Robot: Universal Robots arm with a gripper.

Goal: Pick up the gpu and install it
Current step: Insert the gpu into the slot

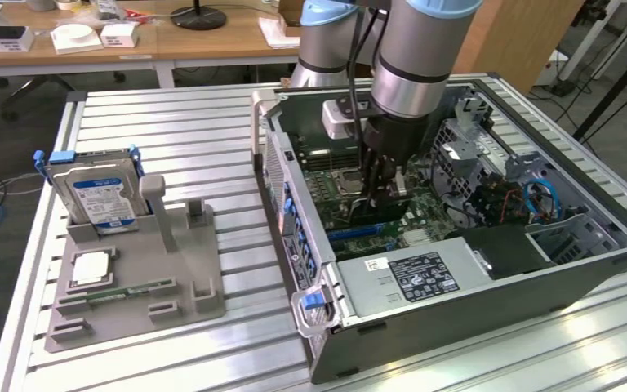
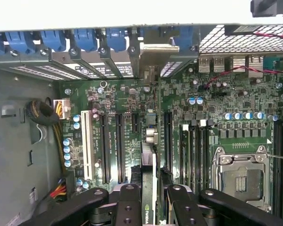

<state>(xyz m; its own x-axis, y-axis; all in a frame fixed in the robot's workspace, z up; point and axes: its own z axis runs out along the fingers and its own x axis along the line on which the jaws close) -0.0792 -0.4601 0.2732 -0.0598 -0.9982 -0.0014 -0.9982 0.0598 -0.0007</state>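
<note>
The arm [image 1: 417, 57] reaches down into the open PC case [image 1: 575, 245], which lies on its side on the slatted table [image 1: 183, 122], at about 3 o'clock from the grey holder [image 1: 172, 269] in the exterior view. The gripper [image 2: 151, 200] is low over the motherboard [image 2: 226, 94], and its black fingers [image 2: 128, 207] are nearly closed on the gpu [image 2: 148, 162], pinching the thin card edge-on between them. In the wrist view the card stands upright on its long edge, running from the fingers toward the rear slot brackets [image 2: 85, 68], its pale metal end bracket [image 2: 155, 49] up against that row beneath the blue clips [image 2: 52, 40]. It lines up with the expansion slots: the white slot [image 2: 88, 146] and two dark slots [image 2: 111, 146] lie to one side of it, another dark slot [image 2: 167, 141] to the other, with the empty CPU socket [image 2: 240, 174] farther off. Whether the card's edge is fully seated in a slot cannot be told. On the holder, at about 9 o'clock from the case in the exterior view, the hard drive [image 1: 101, 196] stands upright at the far end, and a memory stick [image 1: 128, 290] stands on its long edge near the front.
</note>
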